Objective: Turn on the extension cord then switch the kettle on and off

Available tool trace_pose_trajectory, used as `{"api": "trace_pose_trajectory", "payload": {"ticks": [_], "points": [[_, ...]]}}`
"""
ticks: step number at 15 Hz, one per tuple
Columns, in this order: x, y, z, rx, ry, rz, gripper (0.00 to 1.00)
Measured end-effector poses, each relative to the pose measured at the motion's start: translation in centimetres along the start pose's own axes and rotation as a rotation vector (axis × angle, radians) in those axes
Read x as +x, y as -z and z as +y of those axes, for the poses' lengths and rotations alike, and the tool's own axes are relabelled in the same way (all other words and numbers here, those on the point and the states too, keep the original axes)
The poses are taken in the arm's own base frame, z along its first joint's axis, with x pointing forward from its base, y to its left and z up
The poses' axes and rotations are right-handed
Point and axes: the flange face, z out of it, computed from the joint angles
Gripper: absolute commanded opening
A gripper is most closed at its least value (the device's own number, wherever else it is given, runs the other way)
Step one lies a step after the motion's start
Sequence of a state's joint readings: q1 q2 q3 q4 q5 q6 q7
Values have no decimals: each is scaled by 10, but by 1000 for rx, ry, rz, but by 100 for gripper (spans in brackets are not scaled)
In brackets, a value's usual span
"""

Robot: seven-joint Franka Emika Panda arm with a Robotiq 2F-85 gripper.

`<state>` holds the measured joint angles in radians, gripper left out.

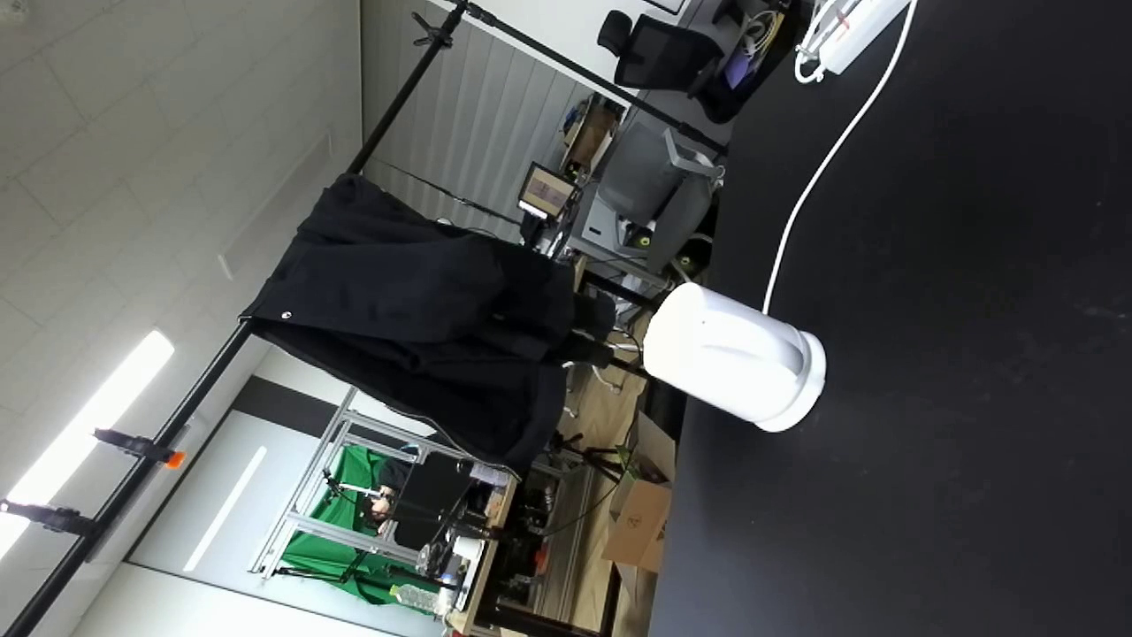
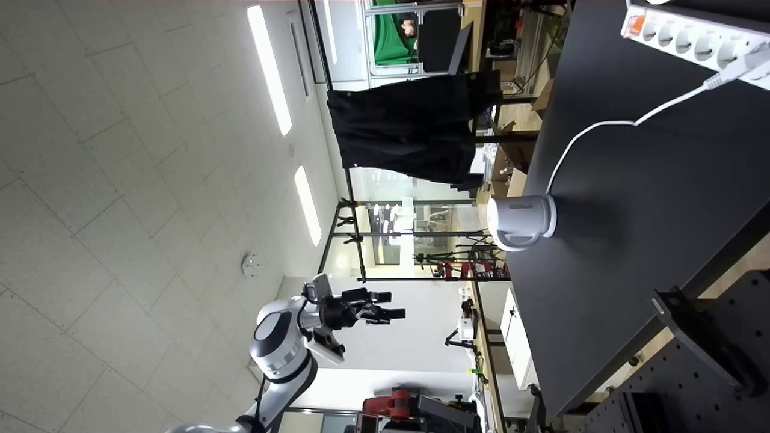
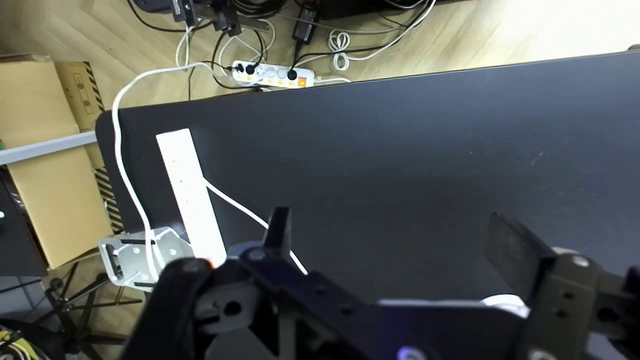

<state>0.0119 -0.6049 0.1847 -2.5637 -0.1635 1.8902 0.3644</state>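
- Gripper, bottom of the wrist view; its jaws spread wide, holding nothing;
- extension cord, upper right in both exterior views, on the black table; plug seated in it;
- kettle, right of centre in both, upright; its cable reaching that plug;
- black garment, left of the kettle, hanging beyond the table

No word, number or brand can be read. In an exterior view, a cardboard box bears a dark printed sign, too small to make out, and what the monitor shows is likewise unreadable. In the wrist view, a carton carries what seems a dark outlined symbol, with black diagonal stripes along its edge.
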Motion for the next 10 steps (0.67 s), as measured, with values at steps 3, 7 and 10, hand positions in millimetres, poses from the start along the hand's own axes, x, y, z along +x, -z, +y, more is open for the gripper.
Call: {"api": "trace_pose_trajectory", "payload": {"ticks": [3,7,10], "points": [[4,-11,29,2,-50,-28,100],[4,-13,29,1,-46,-33,100],[4,-13,28,1,-45,-32,100]]}}
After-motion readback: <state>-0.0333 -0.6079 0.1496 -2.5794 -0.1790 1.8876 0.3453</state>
